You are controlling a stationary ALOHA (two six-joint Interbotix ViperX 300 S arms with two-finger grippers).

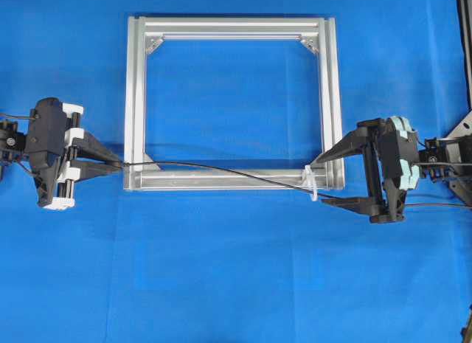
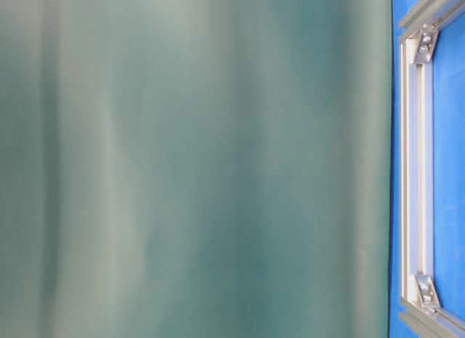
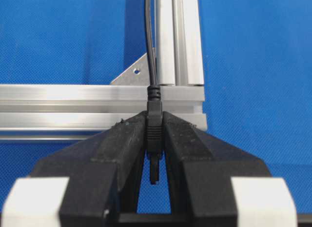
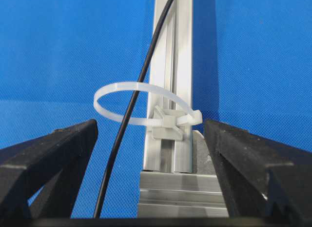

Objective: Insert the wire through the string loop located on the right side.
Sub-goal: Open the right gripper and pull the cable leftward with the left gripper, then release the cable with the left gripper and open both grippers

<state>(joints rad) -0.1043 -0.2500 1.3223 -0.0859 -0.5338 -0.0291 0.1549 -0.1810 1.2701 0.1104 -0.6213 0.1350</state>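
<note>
Overhead exterior view: a silver aluminium rectangular frame (image 1: 232, 103) lies flat on the blue-covered bench (image 1: 236, 276). At the frame's lower left corner the left tool (image 1: 118, 166) has its black fingers together, clamped on the plug end of the long thin black wire (image 1: 221, 169). From there the wire runs rightwards along and over the frame's lower rail, slanting slightly downward toward the lower right corner. At that corner sits the tiny white string loop (image 1: 313, 183), fastened to the rail, and the wire reaches it and continues just past it toward the right tool (image 1: 330, 179), whose two black fingers stand wide apart with nothing between them, one above the wire's line and one below.

Left wrist view: the ribbed dark plug is pinched between the two finger pads (image 3: 131, 139), its tip poking back behind them, and the cable leads away over the frame corner.

Right wrist view: the white loop stands open beside the rail, and the black wire passes through it, crossing its near band.

Table-level view: mostly blocked by a blurred green surface (image 2: 196, 163), with only a strip of frame visible.
</note>
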